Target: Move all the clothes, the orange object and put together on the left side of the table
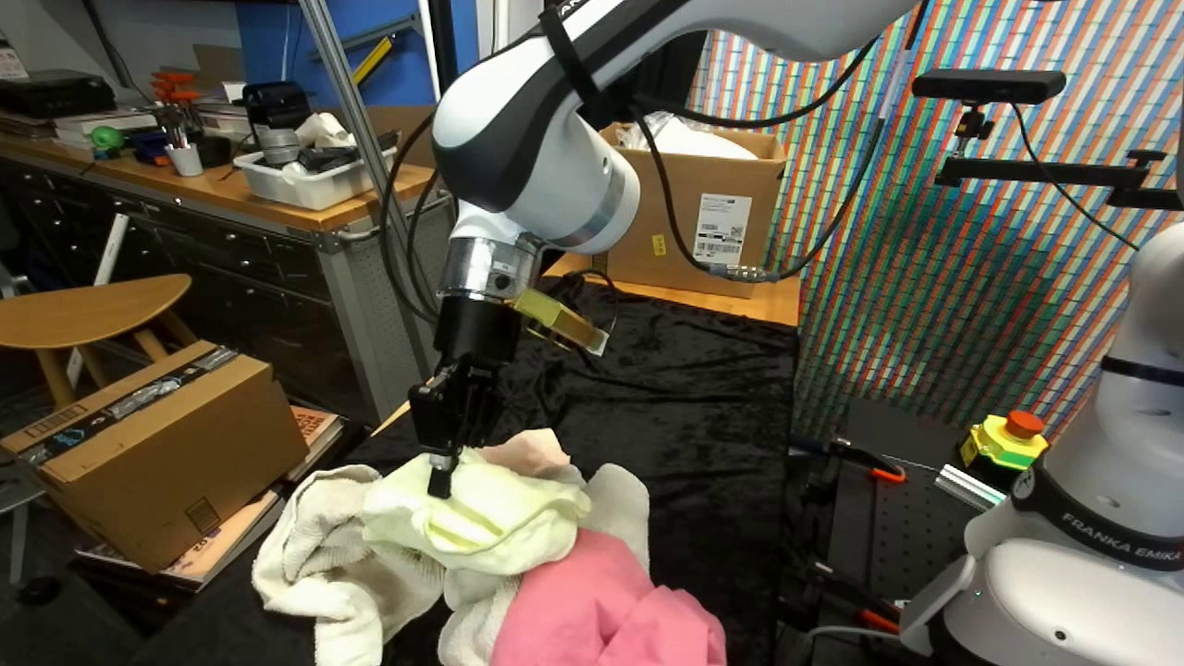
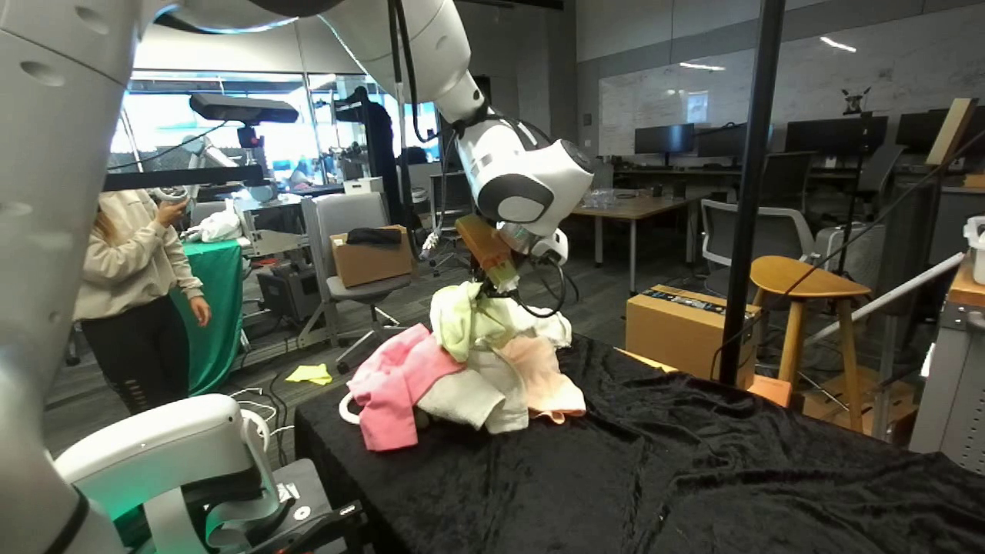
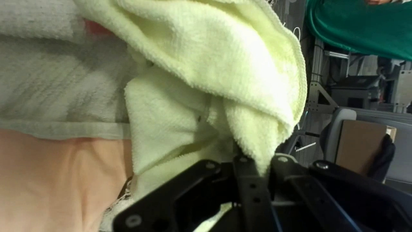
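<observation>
One pale yellow cloth (image 3: 193,67) tops the heap (image 2: 469,388) near the edge of the black-covered table (image 2: 569,492), its fold nipped in the claw (image 3: 262,164); we judge it light, limp and unslippery, best taken by a thick pinch, though the pink cloth (image 1: 597,606) and peach cloth (image 2: 539,377) may drag along. The velvety cover (image 1: 694,407) is rippled and could slip; beyond it we see a stool (image 2: 808,277) and cardboard box (image 2: 681,331)

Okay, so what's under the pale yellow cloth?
Showing below the pale yellow cloth are off-white cloth, bright pink cloth and peach cloth. What lies beneath its middle is covered, so unknown.
</observation>
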Robot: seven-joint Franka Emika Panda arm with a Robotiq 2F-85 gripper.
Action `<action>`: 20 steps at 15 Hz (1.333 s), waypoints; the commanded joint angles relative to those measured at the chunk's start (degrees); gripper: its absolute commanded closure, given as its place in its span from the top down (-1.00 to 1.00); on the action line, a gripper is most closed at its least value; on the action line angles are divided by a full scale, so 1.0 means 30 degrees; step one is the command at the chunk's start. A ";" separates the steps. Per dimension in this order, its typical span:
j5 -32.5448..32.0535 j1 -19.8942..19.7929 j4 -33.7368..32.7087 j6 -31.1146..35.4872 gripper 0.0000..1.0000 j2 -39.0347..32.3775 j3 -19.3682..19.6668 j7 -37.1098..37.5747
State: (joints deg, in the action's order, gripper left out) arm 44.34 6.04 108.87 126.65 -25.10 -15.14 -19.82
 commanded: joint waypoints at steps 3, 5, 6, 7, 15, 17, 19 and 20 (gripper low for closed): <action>0.0614 0.0374 -0.0400 0.0412 -0.28 -0.0237 -0.0225 -0.0287; 0.0166 0.0582 -0.0473 0.0296 -0.18 -0.0256 -0.0117 -0.0056; 0.0039 0.0656 -0.0471 0.0277 -0.01 -0.0244 -0.0082 -0.0005; -0.0313 0.0778 -0.0478 0.0293 0.13 -0.0195 0.0017 0.0102; -0.6503 0.0959 -0.1151 -0.1702 1.00 0.0819 0.1018 0.4054; -0.8074 0.0871 -0.1386 -0.3258 1.00 0.1320 0.1397 0.5078; -0.9000 0.0634 -0.1446 -0.5194 1.00 0.2064 0.1707 0.5557; -0.9286 0.0537 -0.1481 -0.6096 1.00 0.2468 0.1835 0.5645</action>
State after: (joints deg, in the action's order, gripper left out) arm 19.63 8.12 104.74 115.47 -21.69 -10.82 -5.43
